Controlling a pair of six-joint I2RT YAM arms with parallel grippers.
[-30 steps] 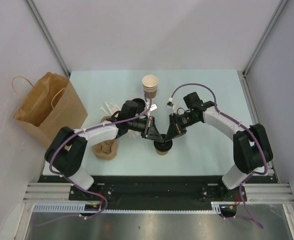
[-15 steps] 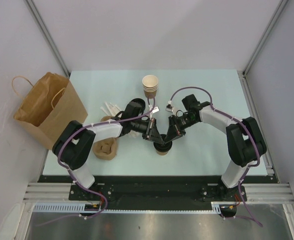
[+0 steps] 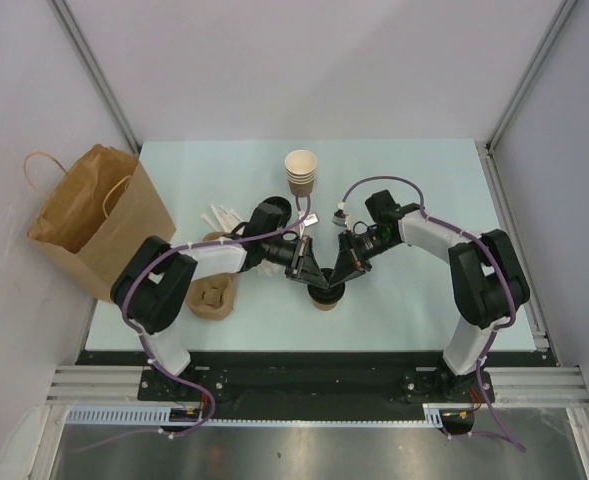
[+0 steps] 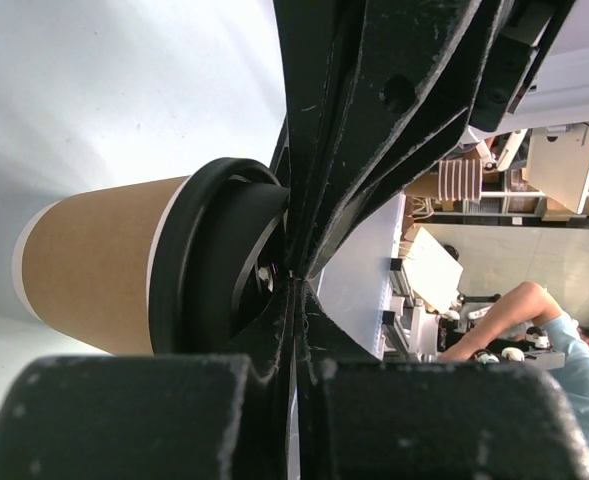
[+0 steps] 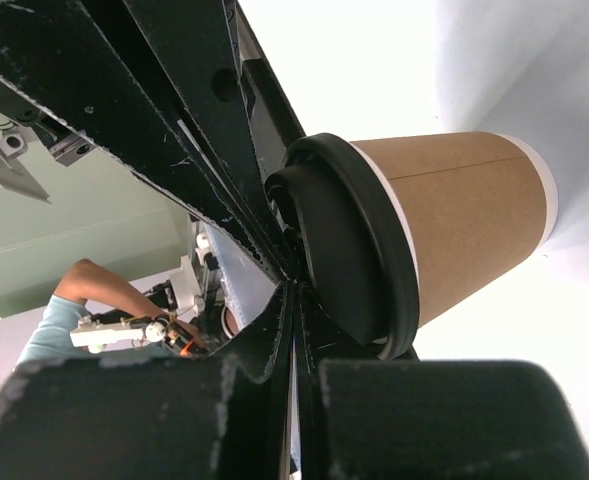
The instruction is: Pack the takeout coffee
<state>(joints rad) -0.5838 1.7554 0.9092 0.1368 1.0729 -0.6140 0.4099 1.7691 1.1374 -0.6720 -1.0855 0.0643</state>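
One takeout coffee [image 3: 325, 297], a tan paper cup with a black lid, stands upright near the table's front centre. My left gripper [image 3: 313, 280] and right gripper [image 3: 337, 279] meet over it from either side. Both are shut with nothing between the fingers, and their tips rest on the lid. In the left wrist view the cup [image 4: 94, 265] and its lid [image 4: 206, 265] lie left of my left gripper [image 4: 296, 276]. The right wrist view shows the cup [image 5: 464, 225] and lid [image 5: 359, 262] to the right of my right gripper [image 5: 294, 284].
A large brown paper bag [image 3: 99, 215] stands open at the table's left edge. A stack of lidless tan cups [image 3: 300, 170] is at the back centre. A brown cardboard piece [image 3: 214, 297] and white sachets [image 3: 221, 216] lie under the left arm.
My right gripper has stayed shut. Both arms' elbows have drawn in toward the centre, while the tips stay on the cup's lid.
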